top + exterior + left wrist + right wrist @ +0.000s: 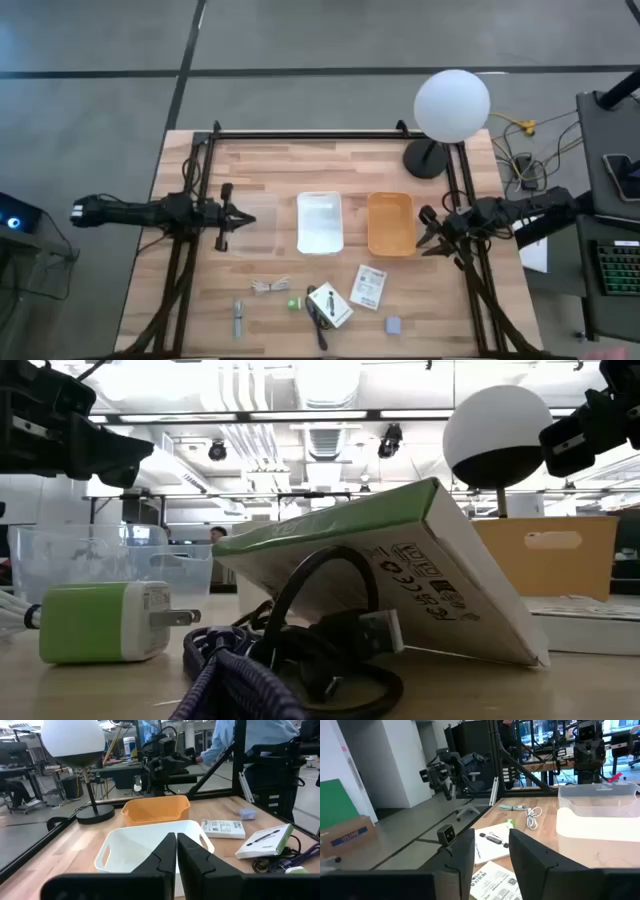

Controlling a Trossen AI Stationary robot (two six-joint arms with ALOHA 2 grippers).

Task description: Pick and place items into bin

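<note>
From above, my left gripper (232,216) hovers at nine o'clock beside the clear tray (253,224), my right gripper (428,235) at three beside the orange tray (391,223); cards (369,286), cable (318,322), green plug (295,302), string (270,286), metal stick (238,318) and cube (394,325) lie toward six. Low down, the plug (98,623) sits beside the cable (300,650). My left wrist shows fingers (162,857) closed on nothing; my right wrist shows fingers (462,852) parted.

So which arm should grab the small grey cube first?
Right, probably. The grey cube lies at the table's right front, nearer the right gripper, whose jaws are open; the left gripper waits shut across the table.
</note>
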